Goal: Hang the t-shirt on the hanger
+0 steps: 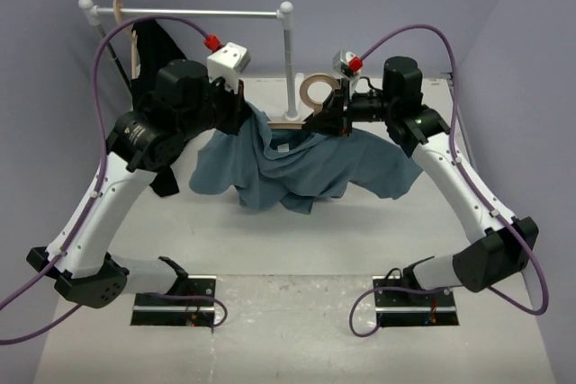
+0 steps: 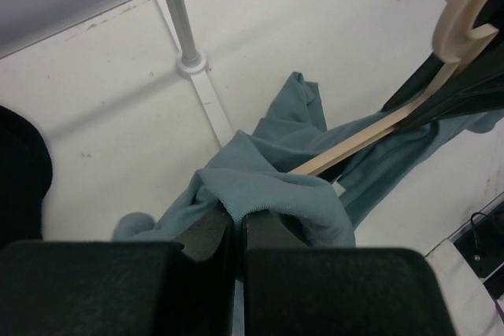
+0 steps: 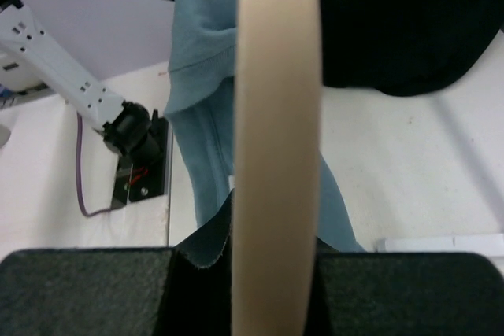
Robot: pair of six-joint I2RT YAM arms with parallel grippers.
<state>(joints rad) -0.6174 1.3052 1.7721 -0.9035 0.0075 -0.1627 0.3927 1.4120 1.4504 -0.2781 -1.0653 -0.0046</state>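
One white surface (image 1: 297, 249) lies beneath everything; over it the dusty grey-blue cotton t-shirt (image 1: 297, 173) hangs bunched between both arms, with one arm of the pale curved wooden hanger (image 3: 277, 155) running into its folds; left jaws are pinched together on a fold of cloth, right jaws clamped on the hanger's wood. Bunched folds could catch the hanger's tip outside the neck opening; pulling then might drag the shirt off or twist the hanger in its grip.

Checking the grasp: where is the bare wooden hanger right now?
The hanger sits centre-back in the top view, just right of the rack post, clamped in the right gripper, one arm tucked into the t-shirt.
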